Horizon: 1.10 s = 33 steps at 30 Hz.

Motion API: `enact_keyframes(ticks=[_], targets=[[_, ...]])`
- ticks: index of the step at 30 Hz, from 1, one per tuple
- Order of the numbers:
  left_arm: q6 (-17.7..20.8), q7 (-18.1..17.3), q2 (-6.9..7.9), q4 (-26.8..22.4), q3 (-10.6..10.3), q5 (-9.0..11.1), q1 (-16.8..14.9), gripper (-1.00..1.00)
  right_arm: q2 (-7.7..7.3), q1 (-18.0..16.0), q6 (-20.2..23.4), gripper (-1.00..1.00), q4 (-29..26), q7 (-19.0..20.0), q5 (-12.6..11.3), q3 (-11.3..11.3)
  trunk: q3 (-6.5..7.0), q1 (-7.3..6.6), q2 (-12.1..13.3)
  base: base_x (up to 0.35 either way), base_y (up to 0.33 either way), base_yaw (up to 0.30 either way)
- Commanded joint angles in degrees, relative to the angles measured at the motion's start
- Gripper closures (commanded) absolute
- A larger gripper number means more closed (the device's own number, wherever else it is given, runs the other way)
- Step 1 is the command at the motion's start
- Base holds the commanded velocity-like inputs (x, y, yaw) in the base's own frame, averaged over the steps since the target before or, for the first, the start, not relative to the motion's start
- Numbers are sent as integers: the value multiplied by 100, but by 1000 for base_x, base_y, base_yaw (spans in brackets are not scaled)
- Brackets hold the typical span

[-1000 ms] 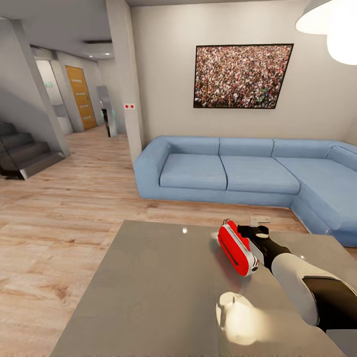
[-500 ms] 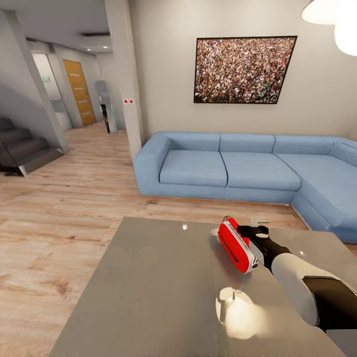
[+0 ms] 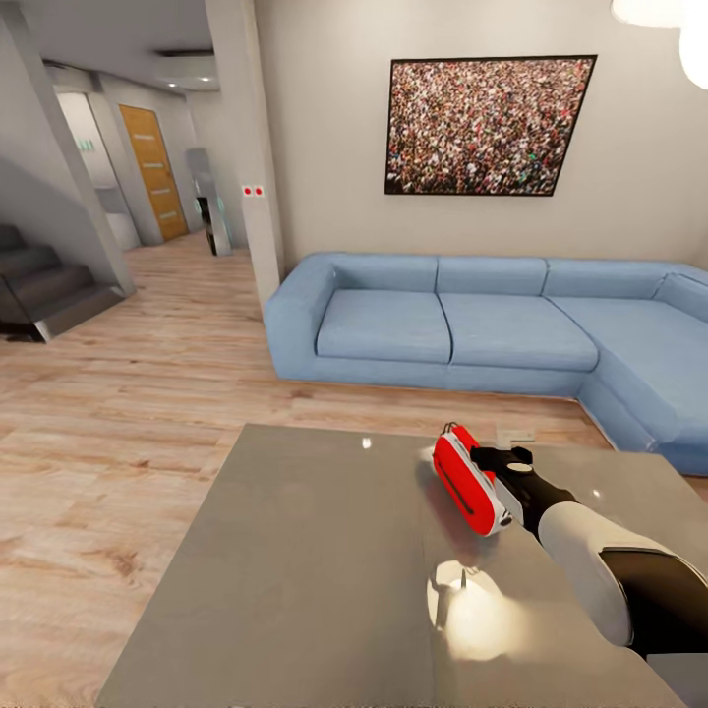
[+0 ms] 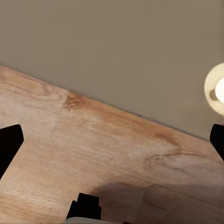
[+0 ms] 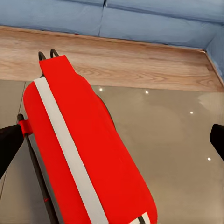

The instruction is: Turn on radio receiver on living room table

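Head view: the radio receiver (image 3: pixel 468 486) stands on the desk (image 3: pixel 295 570) by your open right gripper, at 2 o'clock from desk centre. Rigid, light, smooth shell, likely slippery; grip the narrow edges. Left fingers (image 4: pixel 9 144) spread wide, empty, over wood floor (image 4: pixel 93 144). No containers visible.

Right arm extended forward, right claw (image 3: pixel 492 470) open; left claw (image 4: pixel 112 140) spread.

Camera pitch change, head view.
Whole scene rides higher in frame than a second ago: framed crowd photo (image 3: pixel 489 125) and blue sofa (image 3: pixel 472 329) slide up, pendant lamp (image 3: pixel 669 25) nearly exits, table (image 3: pixel 295 580) edge rises slightly.
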Motion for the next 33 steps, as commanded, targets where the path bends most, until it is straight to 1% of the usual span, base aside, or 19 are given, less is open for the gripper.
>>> enact_keyframes(ticks=[1, 10, 16, 28, 33], targets=[[0, 0, 0, 0, 0, 2, 0, -100, 0, 0, 0, -100, 0, 0, 1, 0, -10, 0, 0, 0, 0, 0], [0, 0, 0, 0, 0, 7, 0, -100, 0, 0, 15, -100, 0, -6, -17, -7, -96, 0, 0, 0, 0, 0], [0, 0, 0, 0, 0, 7, 0, -100, 16, 0, 128, -100, -8, -16, -5, -22, -153, 0, 0, 0, 0, 0], [0, 0, 0, 0, 0, 7, 0, -100, 27, 0, 67, -100, -9, -17, 9, -1, -259, 0, 0, 0, 0, 0], [1, 0, 0, 0, 0, 7, 0, -100, 27, 0, 52, -100, -9, -17, 10, 9, -269, 0, 0, 0, 0, 0]])
